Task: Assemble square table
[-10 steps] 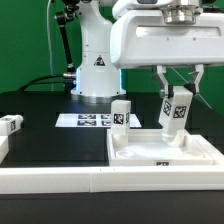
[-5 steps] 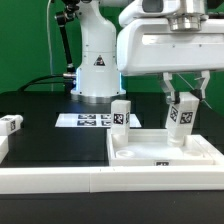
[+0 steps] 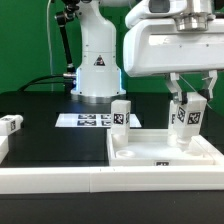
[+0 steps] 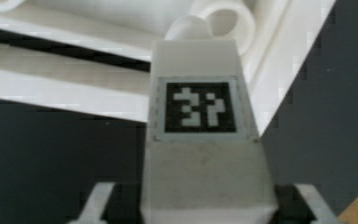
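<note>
The square table's white slab (image 3: 150,157) lies recessed face up at the exterior view's right. Just above its near right part hangs a white tagged leg (image 3: 187,116), nearly upright, with my gripper (image 3: 188,99) shut on its upper end. In the wrist view this leg (image 4: 202,110) runs away from my gripper (image 4: 197,205), a finger (image 4: 105,200) pressed to each side, with the slab's rim (image 4: 69,80) beyond it. A second leg (image 3: 120,113) stands upright at the slab's far left corner. A third leg (image 3: 10,125) lies at the far left.
The marker board (image 3: 85,120) lies flat on the black table behind the slab. A long white border wall (image 3: 60,180) runs along the front edge. The arm's white base (image 3: 95,70) stands at the back, before a green backdrop.
My gripper has carried the held leg toward the exterior view's right over the slab. The other legs and the slab have stayed put.
</note>
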{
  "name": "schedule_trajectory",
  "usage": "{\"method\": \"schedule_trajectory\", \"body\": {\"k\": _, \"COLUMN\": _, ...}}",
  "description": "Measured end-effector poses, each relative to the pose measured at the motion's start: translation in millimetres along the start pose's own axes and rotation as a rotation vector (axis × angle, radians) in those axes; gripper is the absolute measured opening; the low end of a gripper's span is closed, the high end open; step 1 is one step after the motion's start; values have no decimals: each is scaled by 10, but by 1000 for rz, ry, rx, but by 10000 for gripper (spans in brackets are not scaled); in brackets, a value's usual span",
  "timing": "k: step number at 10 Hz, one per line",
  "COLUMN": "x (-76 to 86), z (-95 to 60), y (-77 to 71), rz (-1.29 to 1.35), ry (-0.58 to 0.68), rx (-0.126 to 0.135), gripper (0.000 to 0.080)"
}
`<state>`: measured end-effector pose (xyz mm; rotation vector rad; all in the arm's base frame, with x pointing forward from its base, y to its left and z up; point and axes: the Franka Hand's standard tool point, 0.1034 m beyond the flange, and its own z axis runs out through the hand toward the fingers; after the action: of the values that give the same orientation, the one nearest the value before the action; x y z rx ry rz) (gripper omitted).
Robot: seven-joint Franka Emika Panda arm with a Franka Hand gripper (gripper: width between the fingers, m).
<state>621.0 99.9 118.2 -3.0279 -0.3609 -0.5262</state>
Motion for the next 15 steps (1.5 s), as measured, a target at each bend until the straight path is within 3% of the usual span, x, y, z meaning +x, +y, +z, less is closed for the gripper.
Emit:
{"method": "schedule_trajectory", "body": {"k": 2, "x": 33, "z": -12, "y": 41, "rz": -3, "ry": 137, "rx": -42, "gripper": 290}}
{"method": "schedule_trajectory", "body": {"k": 8, "x": -1, "z": 6, "y": -89, "rz": -18, "ry": 145, "rx": -36, "gripper": 290}}
{"method": "schedule_trajectory", "body": {"k": 12, "x": -149, "z": 65, "y": -256, "rz": -41, "ry": 125, "rx": -26, "gripper": 290}}
{"method": "schedule_trajectory", "body": {"k": 15, "x": -164, "z": 59, "y": -298, "rz": -50, "ry": 146, "rx": -31, "gripper": 290}}
